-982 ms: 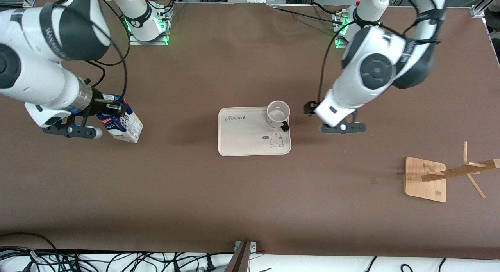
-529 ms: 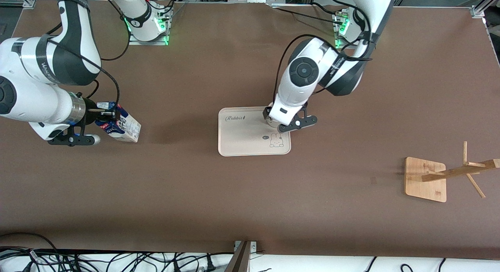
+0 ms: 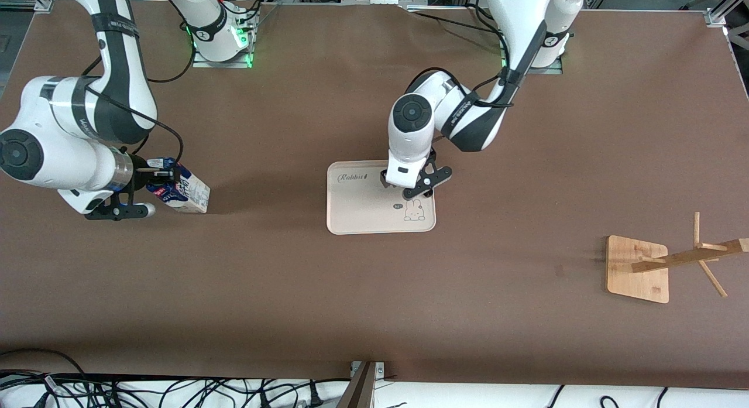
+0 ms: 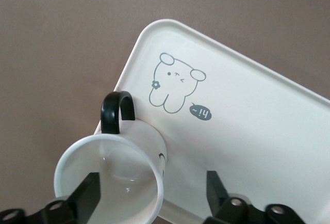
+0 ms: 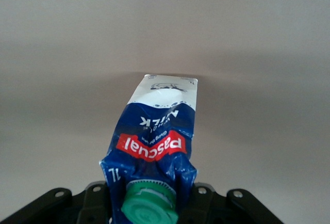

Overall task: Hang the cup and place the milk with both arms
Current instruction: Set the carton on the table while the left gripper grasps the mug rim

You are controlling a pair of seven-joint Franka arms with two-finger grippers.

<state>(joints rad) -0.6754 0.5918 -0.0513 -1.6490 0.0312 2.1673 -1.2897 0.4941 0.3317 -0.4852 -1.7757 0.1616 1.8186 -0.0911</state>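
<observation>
On the cream rabbit-print tray [image 3: 357,212], the left gripper [image 4: 154,193] straddles one side wall of the small white black-handled cup [image 4: 116,175], fingers spread, so an off-centre closure could tip it, while the right gripper [image 3: 161,177] pinches the blue-and-white milk carton [image 3: 184,191] beside that tray.

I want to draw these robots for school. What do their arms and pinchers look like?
Both arms are fat white tubes with dark grey bands and round dark caps at the joints. Thin black cables loop along them, and green lights glow at the bases. The left gripper and right gripper are black, each with two flat fingers on a black bar studded with small silver screws.
</observation>
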